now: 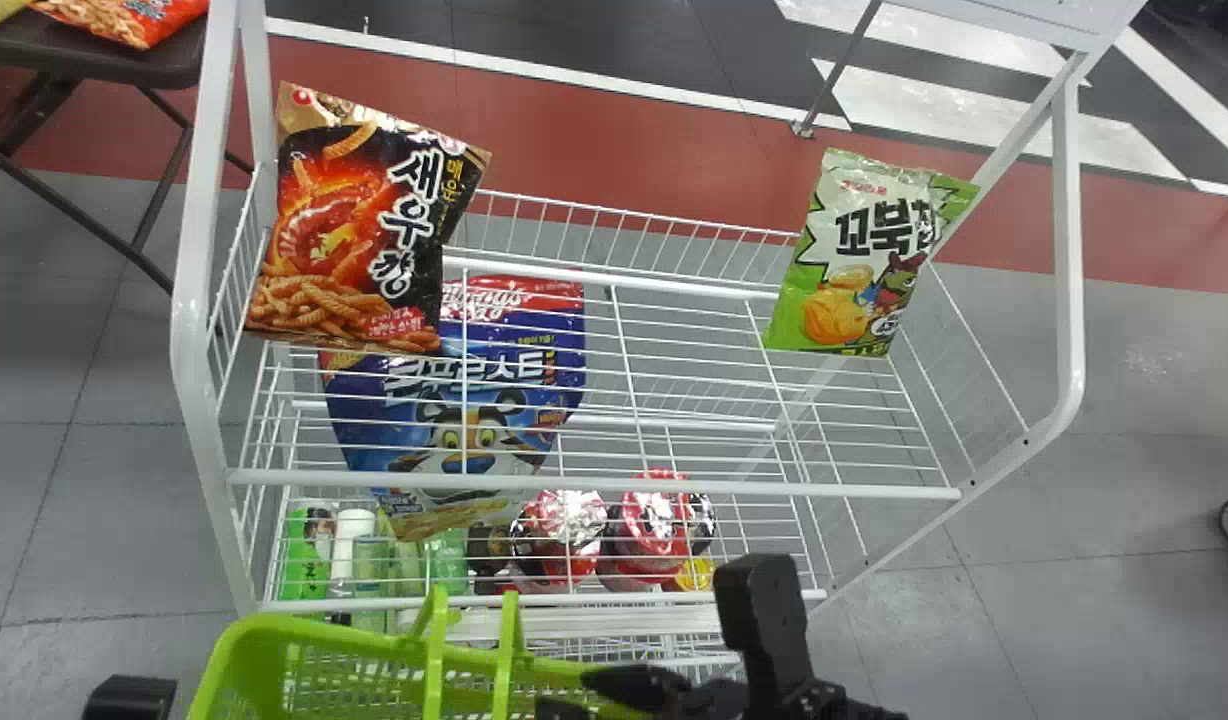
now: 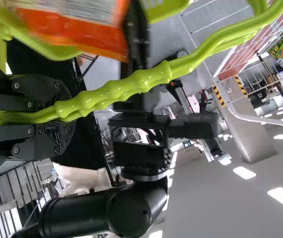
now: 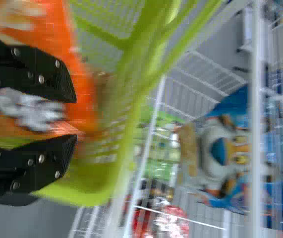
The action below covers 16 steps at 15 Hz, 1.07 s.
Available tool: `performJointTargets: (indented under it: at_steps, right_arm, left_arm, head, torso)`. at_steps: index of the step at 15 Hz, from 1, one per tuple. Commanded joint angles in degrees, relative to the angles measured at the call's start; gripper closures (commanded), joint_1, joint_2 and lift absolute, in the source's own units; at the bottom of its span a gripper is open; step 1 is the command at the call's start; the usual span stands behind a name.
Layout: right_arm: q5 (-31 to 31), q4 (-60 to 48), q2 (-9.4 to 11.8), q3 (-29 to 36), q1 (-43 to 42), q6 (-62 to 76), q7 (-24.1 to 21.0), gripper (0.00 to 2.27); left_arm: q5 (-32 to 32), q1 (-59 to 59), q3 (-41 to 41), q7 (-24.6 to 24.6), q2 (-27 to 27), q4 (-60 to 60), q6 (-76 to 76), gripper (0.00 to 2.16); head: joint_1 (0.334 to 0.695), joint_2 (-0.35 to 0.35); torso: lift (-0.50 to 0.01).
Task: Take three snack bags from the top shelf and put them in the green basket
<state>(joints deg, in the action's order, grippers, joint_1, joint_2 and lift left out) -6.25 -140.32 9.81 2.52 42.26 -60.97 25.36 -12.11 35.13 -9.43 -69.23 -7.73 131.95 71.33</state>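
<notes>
The left gripper (image 2: 66, 118) is clamped on the handles (image 2: 131, 85) of the green basket (image 1: 264, 628). The right gripper (image 3: 76, 118) is in the basket, its 2 jaws spread apart, with an orange snack bag (image 3: 79, 84) between and beyond them; whether they touch it I cannot tell. That looks like bag 1 of 3.

The next move likely calls for the right gripper to back out and rise to the shelf without dragging the orange bag. Beyond the basket, 2 bags are on the top shelf (image 1: 594, 487). The green-and-white bag (image 1: 844, 310) lies ahead and to the right, on the right arm's side, its long axis running away with the top leaning right; it seems the easier pick. The black-and-red bag (image 1: 314, 260) lies ahead and left, leaning similarly.

Each carries large lettering over snack pictures. A blue bag (image 1: 469, 462) below has a cartoon tiger.
</notes>
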Motion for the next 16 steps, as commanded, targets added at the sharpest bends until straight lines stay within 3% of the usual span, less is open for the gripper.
performJointTargets:
  at_steps: [1,4,7,11,16]
  right_arm:
    - [-4.1,0.5,-0.8,2.3,0.6,9.2,1.8,0.05]
    - [-6.8,2.9,-2.3,5.7,1.2,29.9,2.6,0.05]
    - [-5.9,9.0,-3.7,7.7,-2.4,53.1,-0.2,0.05]
    - [-4.6,21.1,-5.9,13.2,-16.5,54.7,-5.3,0.05]
    - [0.5,42.3,-5.8,19.7,-35.1,57.1,-9.2,0.09]
  left_arm:
    - [0.8,-0.1,-0.3,0.1,0.2,0.1,0.0,1.9]
    - [0.8,-0.2,-0.4,0.1,0.3,-0.1,0.0,1.9]
    - [1.1,-0.2,-1.1,0.2,0.2,-0.2,0.0,1.9]
    - [1.1,-0.4,-1.1,0.2,0.3,-0.3,0.0,1.9]
    - [1.1,-1.6,-0.8,0.1,0.3,-2.1,0.0,1.9]
  head:
    - [0.695,-0.35]
    - [0.695,-0.35]
    - [0.695,-0.35]
    - [0.695,-0.35]
    - [0.695,-0.35]
  torso:
    - [-0.036]
    - [-0.036]
    - [-0.036]
    - [-0.036]
    - [-0.036]
